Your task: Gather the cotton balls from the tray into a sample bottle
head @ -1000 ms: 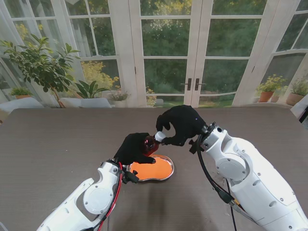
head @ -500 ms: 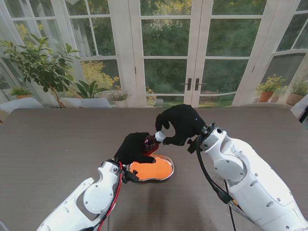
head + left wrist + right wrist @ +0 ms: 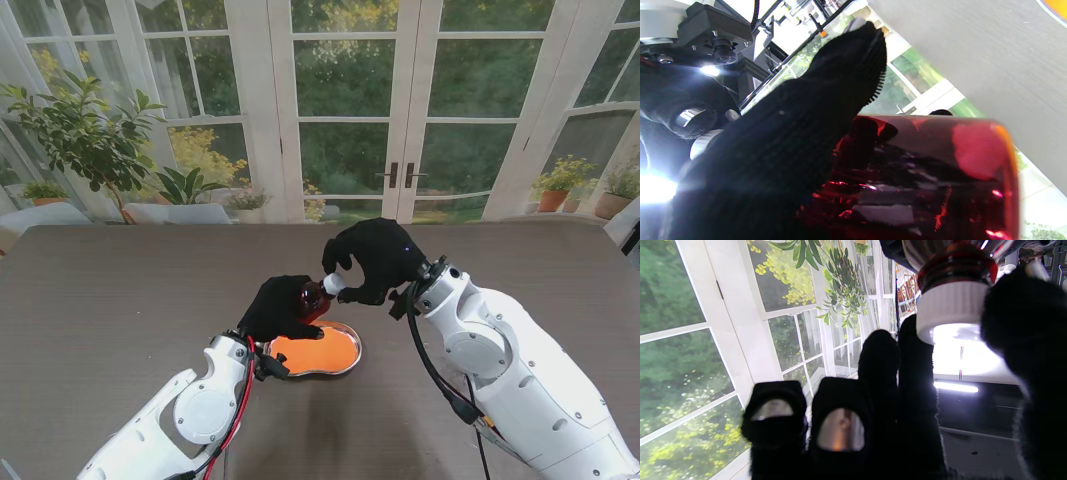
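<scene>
Grey-brown table (image 3: 120, 290), orange-lined metal tray (image 3: 340, 364) resting on it

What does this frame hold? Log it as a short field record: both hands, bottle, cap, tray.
left hand: shut on the bottle
bottle: red-amber, held over the tray's far edge
cap: white, on the bottle neck
right hand: fingers closed on the cap
tray: metal rim, orange inside
cotton balls: visible inside the bottle
</scene>
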`<control>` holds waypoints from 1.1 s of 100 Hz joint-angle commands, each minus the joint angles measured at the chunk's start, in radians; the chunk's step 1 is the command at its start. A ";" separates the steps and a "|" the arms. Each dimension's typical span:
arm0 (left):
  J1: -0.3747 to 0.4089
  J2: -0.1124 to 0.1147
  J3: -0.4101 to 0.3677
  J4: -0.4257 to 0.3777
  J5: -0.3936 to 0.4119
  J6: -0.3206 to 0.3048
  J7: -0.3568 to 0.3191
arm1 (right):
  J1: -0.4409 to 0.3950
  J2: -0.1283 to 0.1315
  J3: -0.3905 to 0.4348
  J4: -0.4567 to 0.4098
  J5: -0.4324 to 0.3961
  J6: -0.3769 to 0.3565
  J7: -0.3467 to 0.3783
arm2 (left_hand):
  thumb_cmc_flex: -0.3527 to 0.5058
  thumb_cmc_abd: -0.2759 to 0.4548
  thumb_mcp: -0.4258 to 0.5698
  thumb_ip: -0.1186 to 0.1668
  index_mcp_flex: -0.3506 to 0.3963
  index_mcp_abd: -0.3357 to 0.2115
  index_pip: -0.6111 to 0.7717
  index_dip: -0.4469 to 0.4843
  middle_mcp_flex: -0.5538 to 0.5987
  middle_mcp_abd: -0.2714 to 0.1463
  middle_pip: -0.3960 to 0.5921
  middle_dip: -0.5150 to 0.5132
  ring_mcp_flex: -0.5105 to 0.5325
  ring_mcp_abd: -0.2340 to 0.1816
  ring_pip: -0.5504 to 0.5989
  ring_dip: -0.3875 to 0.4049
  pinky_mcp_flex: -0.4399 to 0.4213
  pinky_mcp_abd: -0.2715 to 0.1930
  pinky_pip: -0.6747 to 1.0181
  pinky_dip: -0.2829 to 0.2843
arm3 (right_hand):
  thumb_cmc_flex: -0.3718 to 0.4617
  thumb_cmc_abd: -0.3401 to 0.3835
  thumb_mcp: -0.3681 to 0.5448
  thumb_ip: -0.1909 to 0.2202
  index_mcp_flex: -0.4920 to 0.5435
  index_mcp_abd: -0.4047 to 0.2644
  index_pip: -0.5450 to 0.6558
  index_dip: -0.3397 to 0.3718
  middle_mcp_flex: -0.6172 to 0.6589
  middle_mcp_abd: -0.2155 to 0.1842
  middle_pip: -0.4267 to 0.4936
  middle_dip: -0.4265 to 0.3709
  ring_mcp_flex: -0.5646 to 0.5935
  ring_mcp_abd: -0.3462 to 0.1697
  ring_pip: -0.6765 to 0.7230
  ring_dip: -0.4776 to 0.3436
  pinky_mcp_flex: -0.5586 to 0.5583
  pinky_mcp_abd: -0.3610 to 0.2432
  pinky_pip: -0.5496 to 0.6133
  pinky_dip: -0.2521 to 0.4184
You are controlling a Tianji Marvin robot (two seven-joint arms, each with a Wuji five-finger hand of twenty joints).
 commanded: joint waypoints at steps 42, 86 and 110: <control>0.002 -0.007 -0.002 -0.006 -0.001 -0.001 -0.012 | -0.008 -0.003 -0.013 -0.004 -0.022 0.007 -0.009 | 0.052 0.782 0.105 0.004 0.085 -0.137 0.132 0.030 0.029 -0.006 0.005 0.016 0.032 0.078 0.020 0.004 -0.003 -0.021 0.029 0.004 | -0.052 0.008 0.066 0.060 0.059 0.028 -0.001 0.098 0.065 -0.005 0.022 -0.004 0.014 -0.048 0.064 0.026 0.025 -0.006 0.027 0.015; 0.000 -0.007 -0.003 -0.006 0.000 -0.002 -0.010 | -0.009 -0.001 -0.017 -0.018 -0.051 0.036 -0.025 | 0.052 0.782 0.107 0.002 0.084 -0.137 0.131 0.029 0.028 -0.005 0.005 0.017 0.033 0.077 0.021 0.004 -0.003 -0.021 0.029 0.004 | -0.059 0.080 0.032 -0.060 0.110 0.052 0.093 -0.030 0.146 0.004 0.020 -0.004 0.014 -0.051 0.119 0.051 0.063 0.013 0.052 0.008; -0.001 -0.007 -0.003 -0.005 0.000 -0.003 -0.010 | -0.009 0.000 -0.025 -0.024 -0.051 0.060 -0.012 | 0.051 0.781 0.108 0.002 0.085 -0.139 0.132 0.029 0.029 -0.006 0.006 0.018 0.034 0.077 0.022 0.004 -0.001 -0.023 0.031 0.004 | -0.106 0.173 0.006 0.006 0.153 0.072 0.100 -0.020 0.190 0.010 0.015 0.000 0.013 -0.051 0.143 0.061 0.075 0.020 0.065 0.006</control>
